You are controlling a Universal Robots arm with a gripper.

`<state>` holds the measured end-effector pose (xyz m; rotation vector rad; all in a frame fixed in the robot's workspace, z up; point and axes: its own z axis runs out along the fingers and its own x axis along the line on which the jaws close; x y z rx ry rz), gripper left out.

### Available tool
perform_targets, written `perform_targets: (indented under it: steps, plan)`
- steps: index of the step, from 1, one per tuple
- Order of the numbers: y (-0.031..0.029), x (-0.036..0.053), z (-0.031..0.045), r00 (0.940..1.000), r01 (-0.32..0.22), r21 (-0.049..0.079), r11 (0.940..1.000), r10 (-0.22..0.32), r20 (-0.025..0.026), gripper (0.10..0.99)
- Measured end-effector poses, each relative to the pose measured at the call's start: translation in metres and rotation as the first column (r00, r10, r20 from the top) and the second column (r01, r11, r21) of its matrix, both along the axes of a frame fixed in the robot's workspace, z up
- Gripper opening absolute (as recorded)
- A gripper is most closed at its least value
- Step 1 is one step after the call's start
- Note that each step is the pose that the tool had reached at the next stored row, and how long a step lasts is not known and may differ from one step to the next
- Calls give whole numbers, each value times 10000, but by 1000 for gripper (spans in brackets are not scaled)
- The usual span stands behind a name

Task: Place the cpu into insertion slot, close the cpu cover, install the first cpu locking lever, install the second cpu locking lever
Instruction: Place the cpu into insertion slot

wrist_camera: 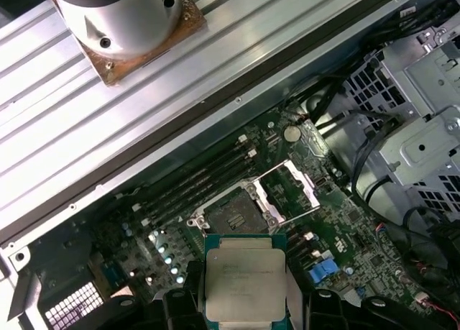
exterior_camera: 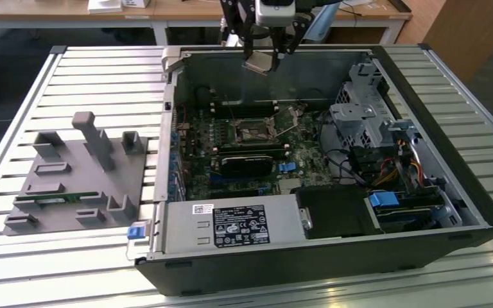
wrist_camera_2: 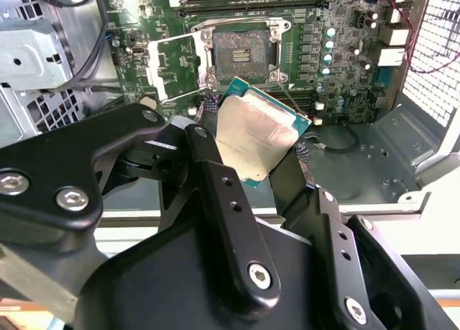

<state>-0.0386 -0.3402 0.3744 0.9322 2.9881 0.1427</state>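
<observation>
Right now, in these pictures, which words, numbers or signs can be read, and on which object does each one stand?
Nothing can be quoted: there is print, but none of it is legible.
Large label on the power supply: too small to read.
White sticker beside it: too small.
Faint marking on the cpu, held in the gripper: too blurred.
White marks on the motherboard: too small.

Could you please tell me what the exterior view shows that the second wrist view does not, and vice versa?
The exterior view adds the grey plastic fixture tray on the slatted metal table, and the labelled silver power supply box. The second wrist view adds the thin silvery cpu cover, swung open beside the square black-rimmed insertion slot. Both share the gripper, jaws shut on the flat silver-topped cpu, above the green motherboard.
</observation>
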Motion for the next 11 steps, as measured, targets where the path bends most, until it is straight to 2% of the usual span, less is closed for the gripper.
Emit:
perform_targets:
  steps: [11]
  plan:
    - [0, -16, -4, 9988, 480, 0, 9988, -480, 0, 537]
